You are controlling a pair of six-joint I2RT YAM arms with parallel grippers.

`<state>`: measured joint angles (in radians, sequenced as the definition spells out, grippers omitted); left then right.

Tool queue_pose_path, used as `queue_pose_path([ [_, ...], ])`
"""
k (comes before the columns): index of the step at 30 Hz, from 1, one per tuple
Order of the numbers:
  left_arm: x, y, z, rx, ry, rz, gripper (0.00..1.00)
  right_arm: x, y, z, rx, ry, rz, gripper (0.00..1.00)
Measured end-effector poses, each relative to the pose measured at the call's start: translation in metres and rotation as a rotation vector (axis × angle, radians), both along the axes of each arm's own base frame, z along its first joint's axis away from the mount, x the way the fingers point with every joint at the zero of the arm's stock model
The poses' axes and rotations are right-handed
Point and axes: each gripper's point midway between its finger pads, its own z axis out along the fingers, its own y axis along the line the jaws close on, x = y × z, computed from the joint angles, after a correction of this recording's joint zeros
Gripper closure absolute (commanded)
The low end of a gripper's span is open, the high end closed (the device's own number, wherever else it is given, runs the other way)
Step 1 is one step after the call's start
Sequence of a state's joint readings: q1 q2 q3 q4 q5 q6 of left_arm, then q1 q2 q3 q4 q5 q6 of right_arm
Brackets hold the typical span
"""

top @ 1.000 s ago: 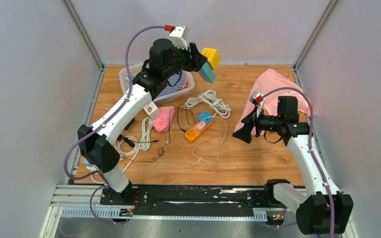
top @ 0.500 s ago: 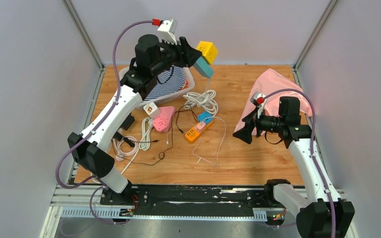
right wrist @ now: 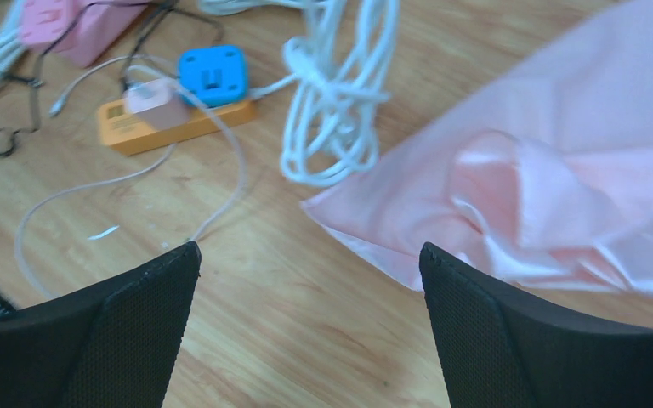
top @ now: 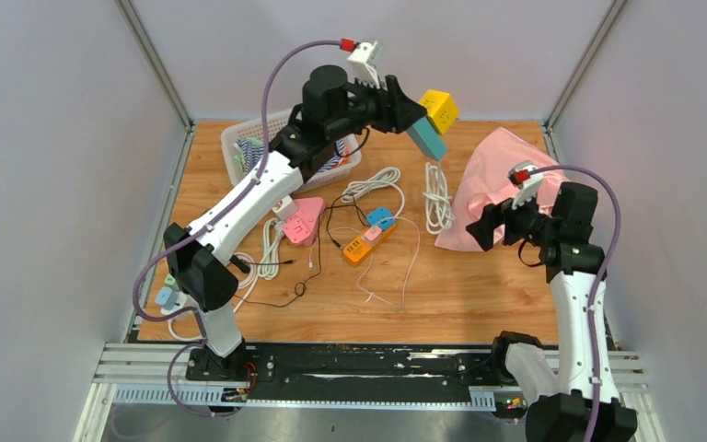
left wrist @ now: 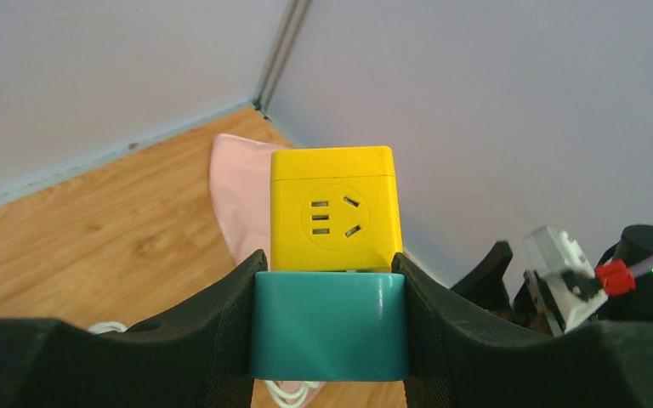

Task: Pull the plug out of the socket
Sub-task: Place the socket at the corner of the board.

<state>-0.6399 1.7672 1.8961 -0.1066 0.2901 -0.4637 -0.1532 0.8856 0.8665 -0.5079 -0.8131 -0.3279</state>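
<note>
At 4 o'clock, well above the wooden tabletop (top: 479, 295), beside the crumpled pink cloth (top: 502, 170): right gripper (top: 477, 227), spread wide, gripping nothing. Farther, at 12 o'clock, raised high: left gripper (left wrist: 327, 259), half closed, clamping the teal rectangular plastic plug (left wrist: 329, 327) between both fingers, yellow plastic cube socket (left wrist: 333, 212) seated just beyond the fingertips, plugged together.

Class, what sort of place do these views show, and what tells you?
Probably a robotics test cell: grey panel walls enclose a wooden table, and a left arm and right arm are bolted to a rail.
</note>
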Motion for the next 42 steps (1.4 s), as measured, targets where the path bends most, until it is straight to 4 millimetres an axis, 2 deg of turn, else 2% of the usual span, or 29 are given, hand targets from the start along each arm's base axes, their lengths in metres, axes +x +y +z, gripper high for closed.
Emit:
queue_pose_path([
  [5, -0.023, -0.039, -0.018, 0.025, 0.023, -0.066, 1.0, 0.009, -0.054, 0.012, -0.064, -0.043, -0.28, 0.0],
  [10, -0.05, -0.076, -0.038, 0.051, 0.048, -0.122, 1.0, 0.015, -0.09, 0.013, -0.104, -0.038, -0.487, 0.0],
  [13, -0.061, -0.092, -0.056, 0.067, 0.075, -0.14, 1.0, 0.016, -0.101, 0.01, -0.112, -0.021, -0.544, 0.0],
  [20, -0.084, -0.119, -0.118, 0.093, 0.139, -0.13, 1.0, 0.018, -0.113, 0.008, -0.122, -0.009, -0.616, 0.0],
  [24, -0.098, -0.132, -0.135, 0.091, 0.14, -0.14, 1.0, 0.018, -0.119, 0.009, -0.124, -0.011, -0.645, 0.0],
  [27, -0.105, -0.133, -0.154, 0.097, 0.142, -0.133, 1.0, 0.019, -0.121, 0.009, -0.124, -0.009, -0.656, 0.0],
  [30, -0.117, -0.123, -0.188, 0.141, 0.166, -0.117, 1.0, 0.019, -0.122, 0.007, -0.123, -0.004, -0.657, 0.0],
  [32, -0.129, -0.115, -0.211, 0.177, 0.184, -0.112, 1.0, 0.019, -0.122, 0.007, -0.123, -0.003, -0.657, 0.0],
  [36, -0.159, -0.1, -0.241, 0.237, 0.197, -0.121, 1.0, 0.019, -0.121, 0.007, -0.123, -0.002, -0.656, 0.0],
  [38, -0.171, -0.09, -0.251, 0.266, 0.195, -0.121, 1.0, 0.019, -0.121, 0.007, -0.121, -0.003, -0.653, 0.0],
  [42, -0.188, -0.069, -0.257, 0.279, 0.187, -0.118, 1.0, 0.02, -0.119, 0.007, -0.116, -0.003, -0.645, 0.0],
])
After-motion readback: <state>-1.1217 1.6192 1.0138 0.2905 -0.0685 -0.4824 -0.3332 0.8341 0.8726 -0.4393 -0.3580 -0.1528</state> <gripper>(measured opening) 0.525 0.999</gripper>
